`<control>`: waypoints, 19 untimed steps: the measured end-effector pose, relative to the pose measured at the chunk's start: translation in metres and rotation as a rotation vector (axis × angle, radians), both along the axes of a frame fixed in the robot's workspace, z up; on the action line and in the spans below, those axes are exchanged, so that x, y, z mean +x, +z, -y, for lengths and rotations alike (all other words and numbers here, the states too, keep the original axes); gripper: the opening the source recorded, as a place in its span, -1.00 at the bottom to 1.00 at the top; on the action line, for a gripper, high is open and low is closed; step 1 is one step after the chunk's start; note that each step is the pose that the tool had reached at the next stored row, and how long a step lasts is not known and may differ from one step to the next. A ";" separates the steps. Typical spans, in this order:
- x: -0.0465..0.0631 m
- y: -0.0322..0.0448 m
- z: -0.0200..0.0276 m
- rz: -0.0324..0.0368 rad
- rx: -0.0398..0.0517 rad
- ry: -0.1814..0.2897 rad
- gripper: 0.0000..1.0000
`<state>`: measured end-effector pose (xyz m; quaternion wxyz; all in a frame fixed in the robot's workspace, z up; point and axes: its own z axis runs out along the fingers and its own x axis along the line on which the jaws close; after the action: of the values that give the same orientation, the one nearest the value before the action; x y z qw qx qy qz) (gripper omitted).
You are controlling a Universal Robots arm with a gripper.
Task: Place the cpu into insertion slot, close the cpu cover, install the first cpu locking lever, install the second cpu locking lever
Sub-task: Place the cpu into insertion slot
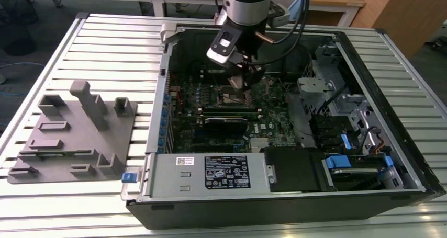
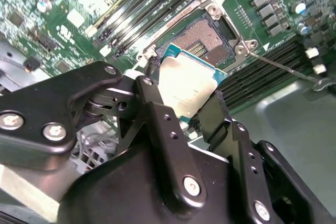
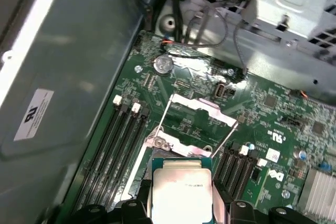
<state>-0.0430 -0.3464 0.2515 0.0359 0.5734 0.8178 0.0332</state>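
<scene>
**Chip held over the open socket**

The arm reaches down into an open computer case (image 1: 391,99) lying on the slatted worktop (image 1: 104,44). A grey moulded fixture (image 1: 77,133) lies on the worktop at the exterior view's left, well apart from the case.

In the second wrist view the tool (image 2: 184,98) is clamped on the cpu (image 2: 190,83), with one black finger (image 2: 152,103) on each of two opposite edges and the silver-grey face showing between them. The cpu is tilted and hangs just beside and partly over the insertion slot (image 2: 209,36), whose dark contact field lies bare inside its silvery rim. Whether the chip's leading edge touches that rim cannot be told. It is not seated.

In the first wrist view the cpu cover (image 3: 202,104) is swung open beyond the socket, and two thin wire levers (image 3: 164,116) stand raised at either side of it. Long black memory slots (image 2: 142,3) run alongside the socket on the green board (image 3: 273,108).
</scene>
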 end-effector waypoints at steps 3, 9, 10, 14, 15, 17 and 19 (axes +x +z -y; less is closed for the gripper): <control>0.000 -0.0005 0.0000 0.0000 -0.0001 -0.056 0.08; 0.000 -0.0014 0.0000 0.0000 -0.0001 -0.164 0.08; 0.000 -0.0016 0.0000 -0.0001 -0.0001 -0.183 0.08; 0.000 -0.0023 0.0000 0.0000 -0.0001 -0.256 0.08; 0.000 -0.0025 0.0000 -0.0001 -0.0001 -0.274 0.08; 0.000 -0.0029 0.0000 0.0000 0.0000 -0.310 0.08; 0.000 -0.0032 0.0000 0.0000 -0.0001 -0.346 0.08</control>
<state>-0.0430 -0.3464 0.2483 0.0411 0.7056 0.7069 0.0265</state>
